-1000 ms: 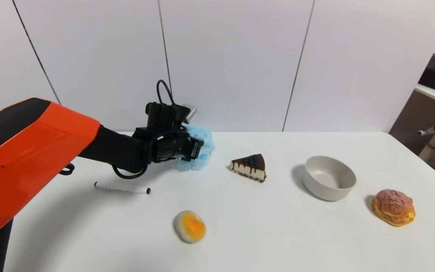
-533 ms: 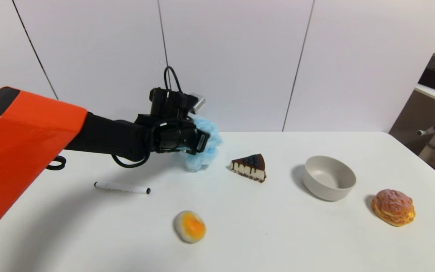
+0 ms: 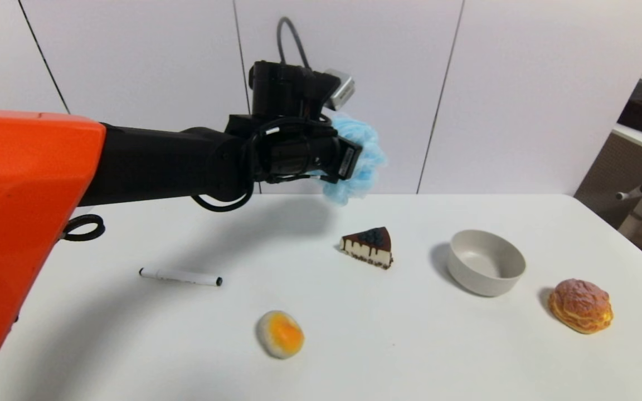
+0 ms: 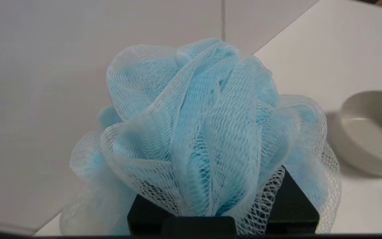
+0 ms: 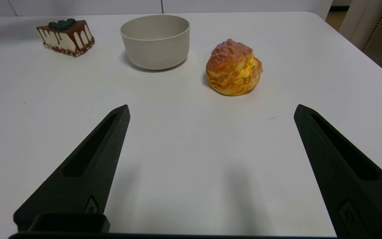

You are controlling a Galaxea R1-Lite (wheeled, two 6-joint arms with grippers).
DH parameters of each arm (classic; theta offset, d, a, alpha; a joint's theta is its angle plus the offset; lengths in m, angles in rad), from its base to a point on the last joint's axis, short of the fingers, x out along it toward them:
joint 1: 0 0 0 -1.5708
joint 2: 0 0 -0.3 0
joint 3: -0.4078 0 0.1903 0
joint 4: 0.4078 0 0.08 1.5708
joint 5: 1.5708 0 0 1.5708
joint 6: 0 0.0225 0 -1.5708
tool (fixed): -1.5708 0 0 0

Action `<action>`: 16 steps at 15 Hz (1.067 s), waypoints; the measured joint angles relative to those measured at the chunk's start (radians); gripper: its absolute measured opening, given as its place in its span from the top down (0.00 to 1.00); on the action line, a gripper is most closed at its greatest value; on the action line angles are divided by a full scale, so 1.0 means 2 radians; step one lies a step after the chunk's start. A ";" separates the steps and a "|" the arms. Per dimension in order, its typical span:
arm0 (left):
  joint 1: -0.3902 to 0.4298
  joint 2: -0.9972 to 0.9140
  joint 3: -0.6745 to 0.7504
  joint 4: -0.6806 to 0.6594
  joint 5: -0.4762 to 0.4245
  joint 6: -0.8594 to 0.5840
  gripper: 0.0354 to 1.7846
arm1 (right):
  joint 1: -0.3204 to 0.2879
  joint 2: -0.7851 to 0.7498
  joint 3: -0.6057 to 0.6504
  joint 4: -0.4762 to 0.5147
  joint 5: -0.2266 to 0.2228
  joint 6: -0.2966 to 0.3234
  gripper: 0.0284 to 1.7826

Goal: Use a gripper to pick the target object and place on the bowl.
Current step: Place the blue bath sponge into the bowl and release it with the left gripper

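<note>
My left gripper (image 3: pixel 349 164) is shut on the light blue mesh bath pouf (image 3: pixel 357 159) and holds it high above the table, to the left of and behind the chocolate cake slice (image 3: pixel 368 246). In the left wrist view the pouf (image 4: pixel 197 132) fills the middle of the picture and hides part of the jaws; the bowl (image 4: pixel 370 132) shows beyond it. The beige-grey bowl (image 3: pixel 485 262) stands empty on the table's right half, well to the right of the pouf. My right gripper (image 5: pixel 211 109) is open and empty, low over the table, short of the bowl (image 5: pixel 155 40).
A brown cream puff (image 3: pixel 580 305) lies right of the bowl. A white marker (image 3: pixel 180 277) and a round orange-topped bun (image 3: pixel 280 333) lie on the left and front. The white table (image 3: pixel 388 345) ends at a wall behind.
My left gripper has lifted the pouf off the table and carried it up and to the right. The other objects have not moved.
</note>
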 joint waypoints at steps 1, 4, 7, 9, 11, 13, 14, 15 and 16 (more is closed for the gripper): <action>-0.012 0.007 -0.020 0.000 0.000 -0.001 0.75 | 0.000 0.000 0.000 0.000 0.000 0.000 0.04; -0.054 0.039 -0.073 -0.010 0.000 -0.008 0.75 | 0.000 0.000 0.000 0.000 0.000 0.000 0.04; -0.092 0.070 -0.084 -0.047 0.000 -0.022 0.75 | 0.000 0.000 0.000 0.000 0.000 0.000 0.04; -0.113 0.091 -0.085 -0.087 0.000 -0.029 0.75 | 0.000 0.000 0.000 0.000 0.000 0.000 0.04; -0.132 0.112 -0.086 -0.120 -0.001 -0.033 0.75 | 0.000 0.000 0.000 0.000 0.000 0.000 0.04; -0.145 0.132 -0.086 -0.165 -0.001 -0.041 0.75 | 0.000 0.000 0.000 0.000 0.000 0.000 0.04; -0.151 0.143 -0.086 -0.191 -0.001 -0.047 0.75 | 0.000 0.000 0.000 0.000 0.000 0.000 0.04; -0.158 0.152 -0.086 -0.210 -0.001 -0.053 0.76 | 0.000 0.000 0.000 0.000 0.000 0.000 0.04; -0.163 0.160 -0.087 -0.225 -0.001 -0.058 0.76 | 0.000 0.000 0.000 0.000 0.000 0.000 0.04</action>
